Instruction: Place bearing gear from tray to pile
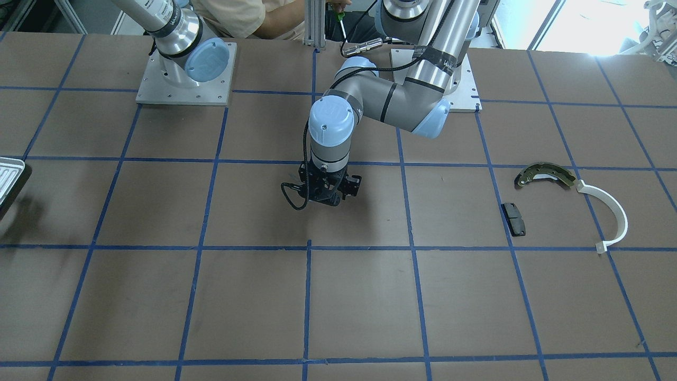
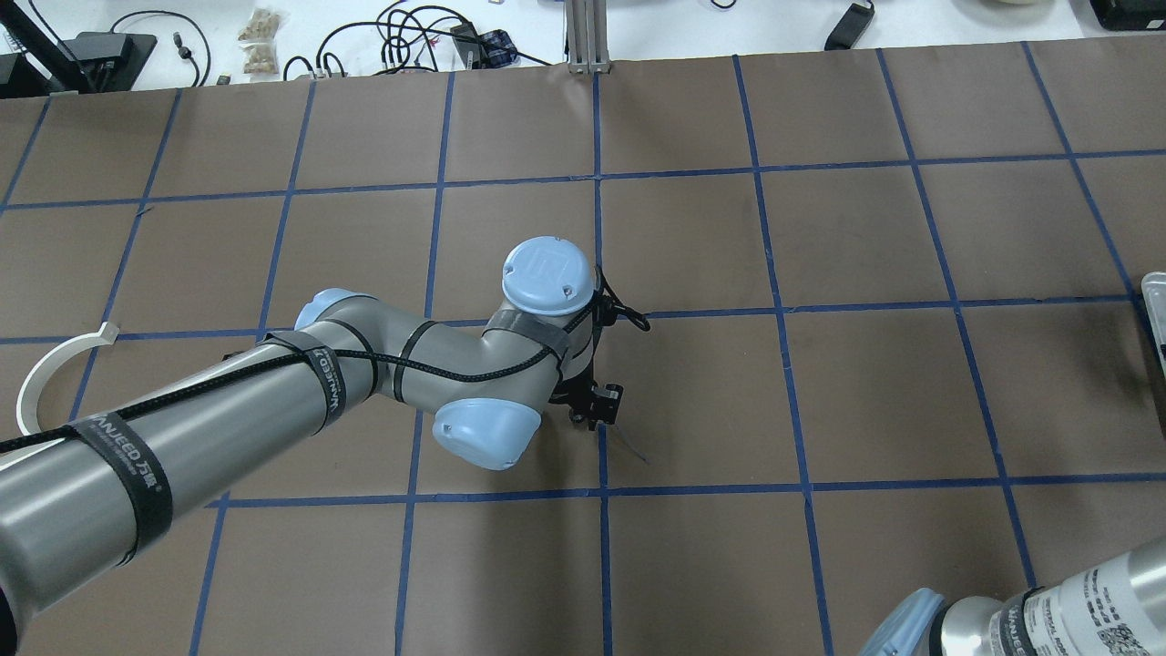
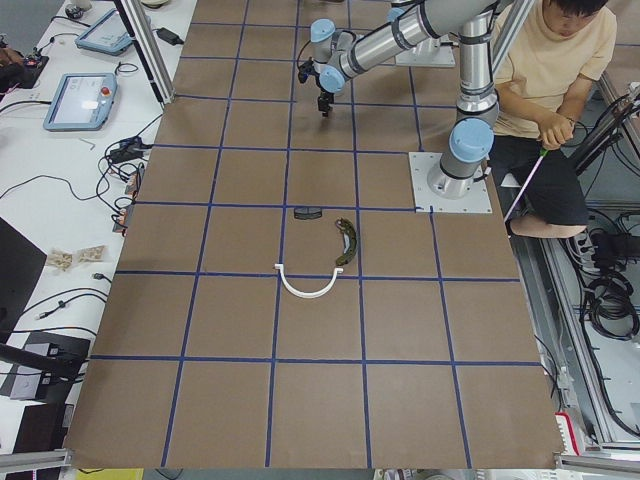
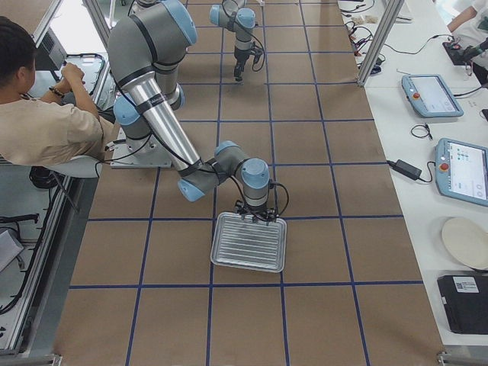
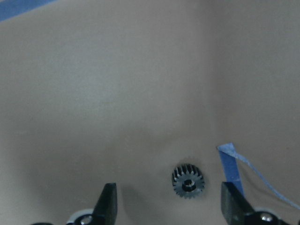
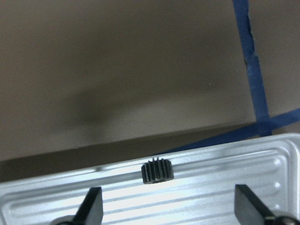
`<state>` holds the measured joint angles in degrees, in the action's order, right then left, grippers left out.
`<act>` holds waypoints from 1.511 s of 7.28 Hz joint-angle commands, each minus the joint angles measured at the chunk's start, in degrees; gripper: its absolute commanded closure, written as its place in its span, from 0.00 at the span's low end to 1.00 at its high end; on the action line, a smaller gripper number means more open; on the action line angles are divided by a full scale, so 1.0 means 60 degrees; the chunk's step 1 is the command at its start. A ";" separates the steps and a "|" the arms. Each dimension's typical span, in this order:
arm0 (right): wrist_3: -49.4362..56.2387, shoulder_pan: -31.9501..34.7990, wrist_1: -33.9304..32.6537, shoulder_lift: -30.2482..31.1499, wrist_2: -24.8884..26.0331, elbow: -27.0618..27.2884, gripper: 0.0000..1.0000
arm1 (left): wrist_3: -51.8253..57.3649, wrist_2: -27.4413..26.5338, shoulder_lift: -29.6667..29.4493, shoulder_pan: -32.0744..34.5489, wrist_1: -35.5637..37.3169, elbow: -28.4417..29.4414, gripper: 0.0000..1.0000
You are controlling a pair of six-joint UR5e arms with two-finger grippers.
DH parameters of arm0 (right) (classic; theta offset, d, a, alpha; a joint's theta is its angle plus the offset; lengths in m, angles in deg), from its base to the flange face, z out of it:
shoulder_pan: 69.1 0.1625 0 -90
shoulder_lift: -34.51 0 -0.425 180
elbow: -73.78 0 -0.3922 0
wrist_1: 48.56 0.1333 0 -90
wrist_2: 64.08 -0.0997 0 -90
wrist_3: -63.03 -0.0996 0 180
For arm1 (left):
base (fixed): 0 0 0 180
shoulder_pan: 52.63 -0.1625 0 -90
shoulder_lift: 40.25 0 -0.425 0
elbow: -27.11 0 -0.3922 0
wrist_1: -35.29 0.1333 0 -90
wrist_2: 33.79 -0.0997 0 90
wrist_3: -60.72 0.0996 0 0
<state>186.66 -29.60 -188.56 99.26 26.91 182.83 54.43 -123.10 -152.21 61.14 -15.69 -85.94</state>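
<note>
Brown table (image 1: 370, 296) with a blue tape grid, and both arms are out over it. Look at your left gripper (image 5: 168, 187) first: its jaws are spread wide and hold nothing. A small black gear (image 5: 188, 181) lies flat on the bare tabletop between the fingers, touching neither and nearer one than the other. Just beside it, a loose end of blue tape (image 5: 229, 164) curls up off the surface.

Over to your right gripper (image 6: 169, 199): also wide open, also empty-handed. It hovers over the far edge of the tray (image 4: 248, 248), where a second gear (image 6: 157, 171) sits on the ribbed metal close to the rim, teeth up, between the two fingers and clear of both.

Out on the robot's left side of the table you have the pile: the brake shoe (image 1: 545, 174), the white half-ring (image 1: 616, 217) touching its end, and the black pad (image 1: 513, 218) near them. All three are well apart from the left gripper at mid-table.
</note>
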 commanded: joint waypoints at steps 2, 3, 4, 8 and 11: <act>-0.0009 -0.0008 0.0086 -0.0011 -0.0019 0.0062 0.09 | -0.0166 0.0440 -0.0119 -0.0007 -0.0014 0.0064 1.00; -0.0009 -0.0008 0.0086 -0.0011 -0.0019 0.0062 0.15 | -0.0079 0.0413 -0.0061 -0.0065 -0.0029 0.0107 1.00; -0.0009 -0.0008 0.0101 -0.0011 -0.0005 0.0076 0.22 | 0.0038 0.0384 0.0099 -0.0123 -0.0102 0.0224 1.00; -0.0053 0.0007 0.0173 -0.0011 -0.0005 0.0076 0.42 | 0.2269 -0.0419 0.0758 -0.3363 -0.3210 0.1815 1.00; -0.0140 -0.0008 0.0189 0.0004 0.0054 0.0076 0.78 | 0.4966 -0.1550 0.0921 -0.6662 -0.3926 0.2071 1.00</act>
<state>186.22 -29.63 -187.45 99.20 27.00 183.29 77.31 -130.79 -147.03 29.05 -38.25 -73.73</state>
